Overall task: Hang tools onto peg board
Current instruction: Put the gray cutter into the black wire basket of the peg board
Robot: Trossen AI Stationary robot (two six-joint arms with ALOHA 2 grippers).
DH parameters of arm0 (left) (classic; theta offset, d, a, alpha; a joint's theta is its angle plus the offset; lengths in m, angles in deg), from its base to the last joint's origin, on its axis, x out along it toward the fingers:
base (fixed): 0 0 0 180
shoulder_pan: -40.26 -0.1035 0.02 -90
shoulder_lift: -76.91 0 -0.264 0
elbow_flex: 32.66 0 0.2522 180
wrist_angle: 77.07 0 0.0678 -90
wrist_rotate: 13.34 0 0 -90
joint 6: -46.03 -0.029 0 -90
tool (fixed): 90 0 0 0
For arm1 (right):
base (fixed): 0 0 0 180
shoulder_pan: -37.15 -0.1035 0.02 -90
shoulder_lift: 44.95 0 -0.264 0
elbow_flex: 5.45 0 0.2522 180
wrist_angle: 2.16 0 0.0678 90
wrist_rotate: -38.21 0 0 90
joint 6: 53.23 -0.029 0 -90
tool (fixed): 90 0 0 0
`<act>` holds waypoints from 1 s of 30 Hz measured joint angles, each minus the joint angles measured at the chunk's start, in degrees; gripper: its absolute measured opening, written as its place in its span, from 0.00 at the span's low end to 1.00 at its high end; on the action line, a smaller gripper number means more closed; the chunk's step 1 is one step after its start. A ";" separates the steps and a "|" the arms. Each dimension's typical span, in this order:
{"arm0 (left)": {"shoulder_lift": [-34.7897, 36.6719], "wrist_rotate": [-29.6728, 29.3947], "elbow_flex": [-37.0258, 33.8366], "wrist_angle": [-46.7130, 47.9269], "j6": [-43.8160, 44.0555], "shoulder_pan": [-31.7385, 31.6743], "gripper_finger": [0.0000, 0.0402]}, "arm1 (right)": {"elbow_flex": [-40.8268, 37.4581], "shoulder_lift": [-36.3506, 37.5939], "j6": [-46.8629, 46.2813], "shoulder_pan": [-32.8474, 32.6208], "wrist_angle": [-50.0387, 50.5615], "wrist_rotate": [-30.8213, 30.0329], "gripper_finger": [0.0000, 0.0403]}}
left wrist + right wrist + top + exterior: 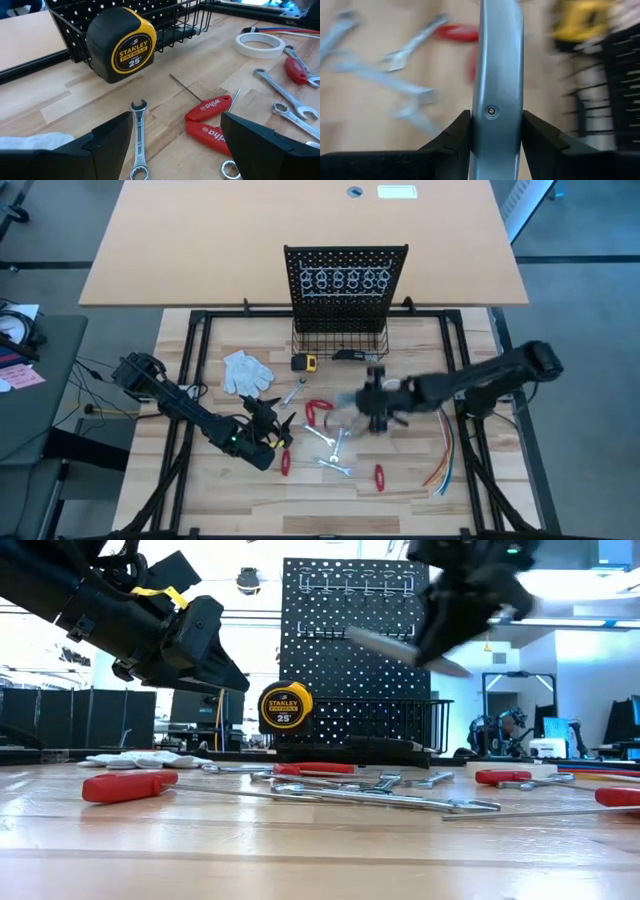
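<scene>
Risk we see: right gripper (378,412), jaws clamped on a silver tool (497,75) lifted over the table short of the peg board (346,280), could let it swivel; left gripper (272,426) open.

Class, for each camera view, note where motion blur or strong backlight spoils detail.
High view: right gripper smeared. Low view: bright windows behind the peg board; the held silver tool streaks. Right wrist view: the tool is sharp, table blurred. Left wrist view: crisp tape measure.
</scene>
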 joint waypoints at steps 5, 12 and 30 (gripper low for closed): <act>0.00 -0.01 0.00 -0.26 -0.02 0.00 0.75 | 2.96 -0.09 10.16 10.81 0.15 -0.03 0.35; 0.00 0.00 0.00 0.04 -0.26 0.00 0.75 | 8.36 -6.91 20.20 22.13 0.66 0.06 0.35; 0.00 0.14 0.00 0.08 -0.88 0.04 0.75 | 13.92 -12.71 17.81 29.64 5.02 3.63 0.35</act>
